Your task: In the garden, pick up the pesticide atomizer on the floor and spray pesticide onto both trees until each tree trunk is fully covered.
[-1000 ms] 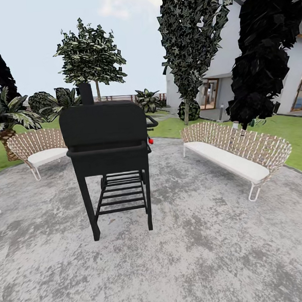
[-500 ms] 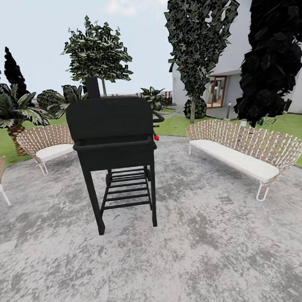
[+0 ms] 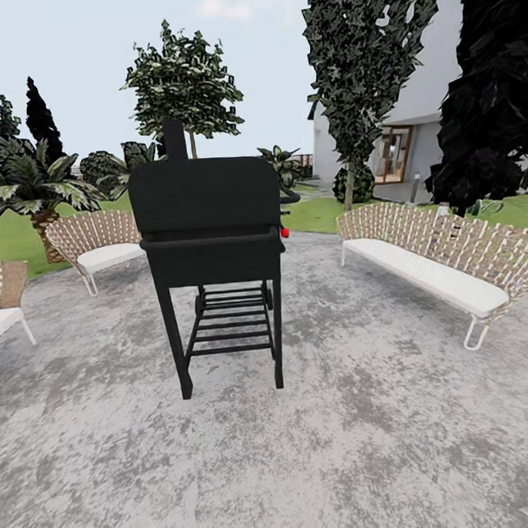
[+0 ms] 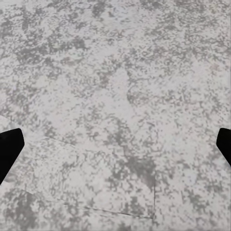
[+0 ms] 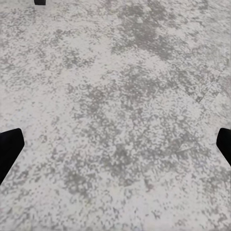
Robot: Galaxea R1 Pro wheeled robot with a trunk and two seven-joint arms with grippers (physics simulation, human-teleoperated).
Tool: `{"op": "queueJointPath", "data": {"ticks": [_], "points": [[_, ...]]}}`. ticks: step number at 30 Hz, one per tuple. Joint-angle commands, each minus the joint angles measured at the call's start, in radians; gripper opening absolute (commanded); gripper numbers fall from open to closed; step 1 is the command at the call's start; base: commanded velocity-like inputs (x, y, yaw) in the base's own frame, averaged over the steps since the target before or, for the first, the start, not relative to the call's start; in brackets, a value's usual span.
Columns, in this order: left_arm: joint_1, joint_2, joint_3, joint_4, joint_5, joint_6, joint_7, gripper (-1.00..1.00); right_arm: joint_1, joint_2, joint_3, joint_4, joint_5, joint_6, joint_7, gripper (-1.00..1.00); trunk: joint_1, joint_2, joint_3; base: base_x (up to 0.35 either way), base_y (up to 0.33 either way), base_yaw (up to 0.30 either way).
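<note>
You are facing a black barbecue grill (image 3: 208, 236) that stands on a mottled grey paved patio (image 3: 366, 444), with a small red knob (image 3: 284, 233) on its right side and a short chimney on top. To the right of the grill a long woven sofa (image 3: 450, 262) with a white cushion runs from the middle distance toward you; to the left, farther back, sits a smaller woven bench (image 3: 96, 242), and a woven chair (image 3: 2, 297) is cut off at the left edge. Beyond the patio lies the green lawn (image 3: 11, 238) of the garden, with a striped palm (image 3: 32, 187) at far left, a leafy tree (image 3: 183, 82) behind the grill, a tall narrow tree (image 3: 358, 73) right of it, and a very dark tree (image 3: 492, 105) at the right edge in front of a white house (image 3: 422, 108). The sprayer is not visible from here. In the left wrist view, your left gripper (image 4: 115, 144) is spread wide, its dark fingertips at opposite edges over bare paving, holding nothing. In the right wrist view, your right gripper (image 5: 115, 144) is likewise spread wide over the paving, with nothing between its fingertips.
</note>
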Motion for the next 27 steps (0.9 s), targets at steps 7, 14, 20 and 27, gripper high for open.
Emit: {"op": "queueJointPath", "data": {"ticks": [7, 14, 20, 27], "points": [[-0.001, 0.0, 0.0, 0.0, 0.0, 0.0, 0.0, 1.0, 0.0, 0.0, 0.0, 0.001, 0.001, 0.0, -0.002, 1.0, 0.027, -0.049, -0.022, 0.0, 0.0, 0.003], [-0.001, 0.0, 0.0, 0.0, 0.0, 0.0, 0.0, 1.0, 0.0, 0.0, 0.0, 0.001, 0.002, 0.0, -0.003, 1.0, 0.054, -0.098, -0.044, 0.0, 0.0, 0.0], [-0.001, 0.0, 0.0, 0.0, 0.0, 0.0, 0.0, 1.0, 0.0, 0.0, -0.001, 0.002, 0.002, 0.0, -0.003, 1.0, 0.077, -0.14, -0.063, 0.0, 0.0, 0.0], [-0.001, 0.0, 0.0, 0.0, 0.001, 0.0, 0.0, 1.0, 0.0, -0.001, -0.003, -0.002, 0.001, 0.0, -0.003, 1.0, 0.104, -0.189, -0.085, 0.0, 0.0, 0.0]]}}
